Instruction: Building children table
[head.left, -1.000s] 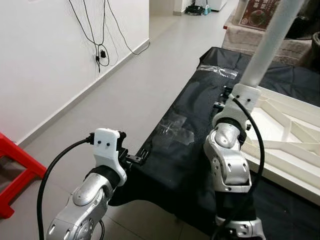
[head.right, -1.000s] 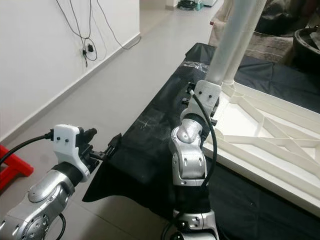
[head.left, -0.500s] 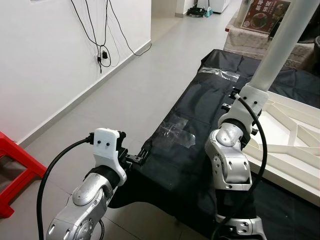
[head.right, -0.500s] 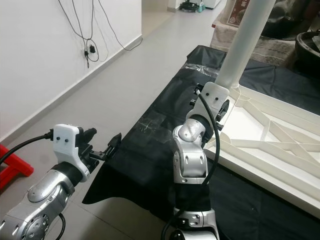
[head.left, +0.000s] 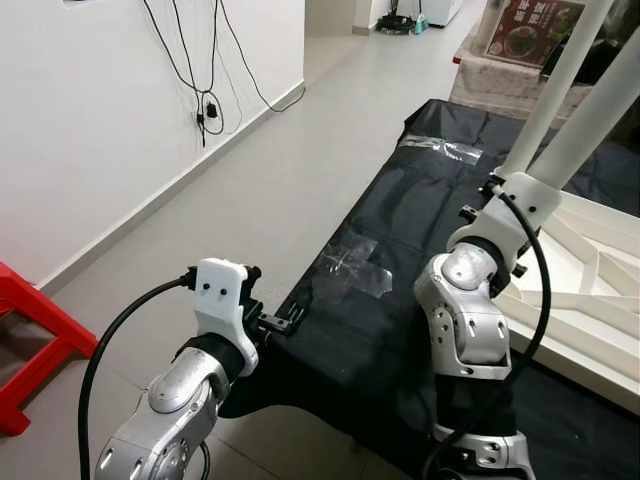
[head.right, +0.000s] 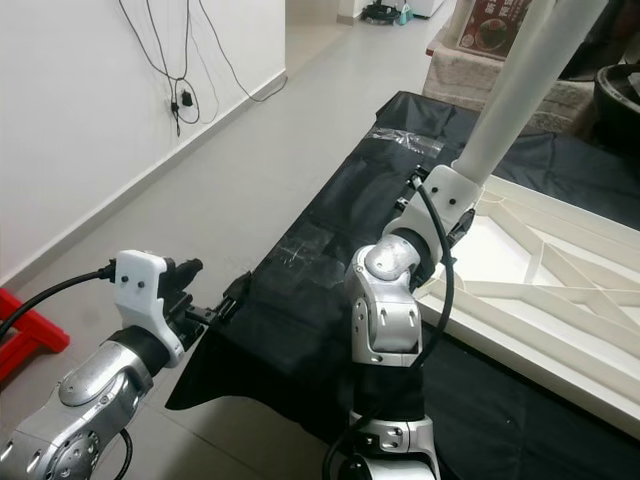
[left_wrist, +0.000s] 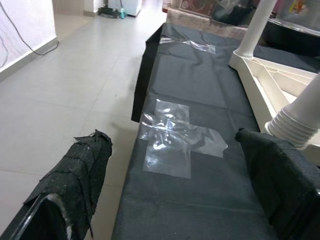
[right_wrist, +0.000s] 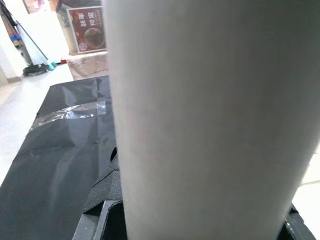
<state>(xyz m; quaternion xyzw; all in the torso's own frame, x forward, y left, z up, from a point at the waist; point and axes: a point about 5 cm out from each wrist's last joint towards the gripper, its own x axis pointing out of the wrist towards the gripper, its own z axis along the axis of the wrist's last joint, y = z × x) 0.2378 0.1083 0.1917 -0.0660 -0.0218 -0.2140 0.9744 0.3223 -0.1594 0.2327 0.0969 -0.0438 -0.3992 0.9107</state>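
My right gripper (right_wrist: 200, 215) is shut on a thick white table leg (head.left: 590, 120), which tilts up and to the right over the near-left corner of the upturned white table top (head.left: 600, 290). The leg's ribbed end (left_wrist: 295, 125) hangs just above that corner. A second white leg (head.left: 555, 90) stands upright in the top's far corner. The table top rests on a black cloth (head.left: 400, 230). At the cloth's near-left edge, my left gripper (head.left: 280, 322) is open and holds nothing.
A patch of clear tape (left_wrist: 175, 140) lies on the cloth. Grey tiled floor (head.left: 250, 170) runs along the left, with a red stool (head.left: 30, 330) at the near left. Cables (head.left: 205, 100) hang down the white wall. A box and furniture (head.left: 530, 25) stand behind.
The right gripper has swung the held leg from near upright to a tilt toward the right, so the standing leg behind it now shows. The left arm has barely moved.
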